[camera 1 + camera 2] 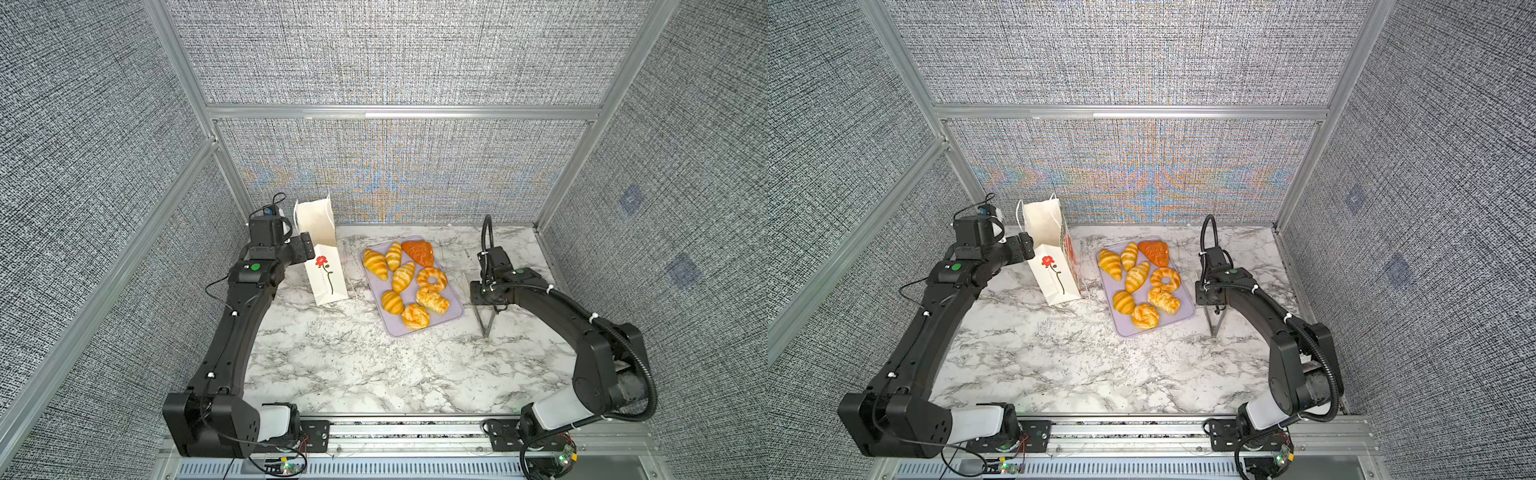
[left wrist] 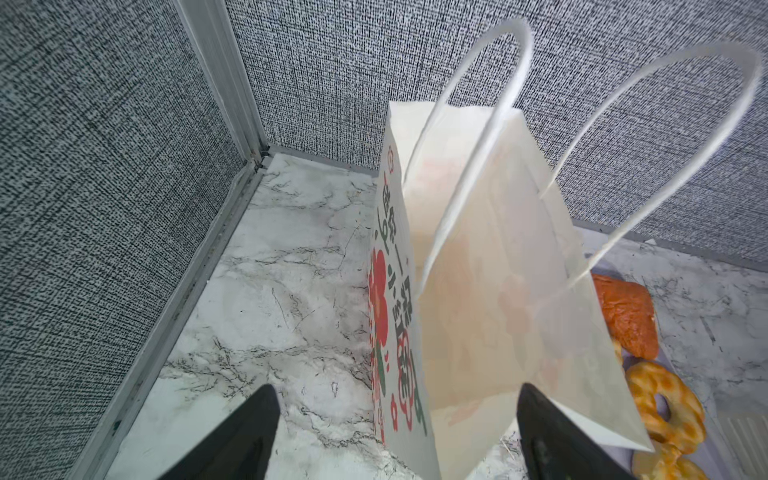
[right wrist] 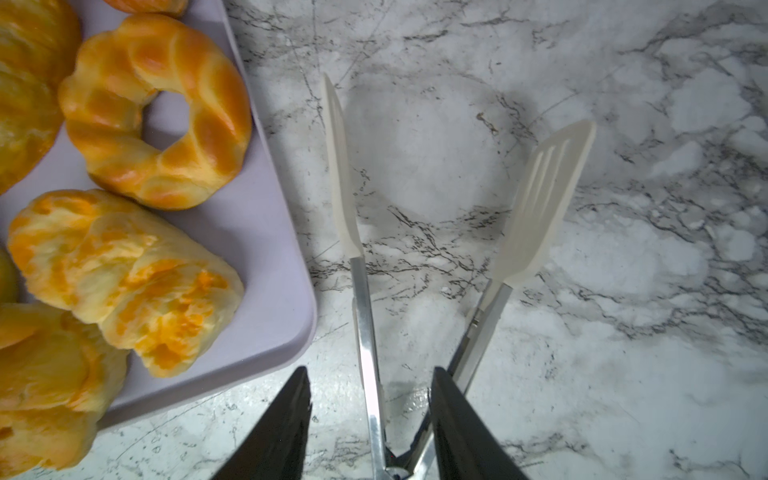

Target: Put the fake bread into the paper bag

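Observation:
The fake bread lies on a lilac tray [image 1: 392,328]: striped croissants [image 1: 375,264], a ring [image 1: 432,278], knotted buns [image 1: 432,300] and an orange-brown triangular piece [image 1: 419,252]. The white paper bag [image 1: 326,274] with a red flower stands upright left of the tray, its mouth open. My left gripper [image 2: 397,388] is open at the bag's near upper edge, one bag wall between its fingers without being pinched. My right gripper [image 3: 370,370] is open astride metal tongs [image 3: 365,311] near their hinge; one finger [image 3: 291,415] stands clear of the steel arm. The ring [image 3: 166,124] lies beside it.
The tongs [image 1: 486,322] lie right of the tray, white tips [image 3: 540,199] pointing toward the back wall. The bag's cord handles [image 2: 478,124] arch above its mouth. Grey fabric walls close in the marble table [image 1: 353,365] at the back and both sides.

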Tool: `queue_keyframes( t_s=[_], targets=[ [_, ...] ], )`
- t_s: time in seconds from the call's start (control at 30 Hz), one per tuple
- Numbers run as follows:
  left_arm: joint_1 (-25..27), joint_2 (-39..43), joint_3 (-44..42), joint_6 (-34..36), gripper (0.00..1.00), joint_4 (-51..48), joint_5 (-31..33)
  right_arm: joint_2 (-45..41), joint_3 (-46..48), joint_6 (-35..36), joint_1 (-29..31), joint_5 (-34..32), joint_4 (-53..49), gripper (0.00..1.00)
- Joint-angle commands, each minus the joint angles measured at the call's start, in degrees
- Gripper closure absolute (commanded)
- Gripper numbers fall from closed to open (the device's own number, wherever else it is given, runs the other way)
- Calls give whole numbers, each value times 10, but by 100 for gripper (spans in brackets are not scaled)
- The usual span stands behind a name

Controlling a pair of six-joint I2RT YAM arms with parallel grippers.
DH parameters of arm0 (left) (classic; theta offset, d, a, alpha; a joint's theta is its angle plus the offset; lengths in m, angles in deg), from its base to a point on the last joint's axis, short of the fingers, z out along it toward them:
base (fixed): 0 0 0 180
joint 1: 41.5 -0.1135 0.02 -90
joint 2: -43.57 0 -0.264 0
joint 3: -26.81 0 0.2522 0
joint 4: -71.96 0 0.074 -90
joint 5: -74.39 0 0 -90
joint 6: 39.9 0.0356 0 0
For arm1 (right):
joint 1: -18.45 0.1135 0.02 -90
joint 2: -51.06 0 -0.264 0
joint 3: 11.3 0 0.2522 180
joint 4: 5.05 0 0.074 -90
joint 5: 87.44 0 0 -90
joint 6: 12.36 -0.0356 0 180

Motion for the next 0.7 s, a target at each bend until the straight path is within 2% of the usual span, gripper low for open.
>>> queue_keyframes(
  t_s=[0.0, 0.2, 0.5, 0.67],
  targets=[
    [2, 31, -18, -23, 3, 34, 9, -6, 10, -33, -14, -25, -4, 51],
    [48, 102, -49, -52, 1, 49, 84, -27, 41, -52, -62, -10, -6, 53],
    [236, 86, -35, -73, 1, 61, 219, -6, 55, -68, -90, 11, -20, 56],
    [332, 38, -7, -66, 1, 83, 264, 13, 65, -78, -95, 32, -7, 58]
  ],
)
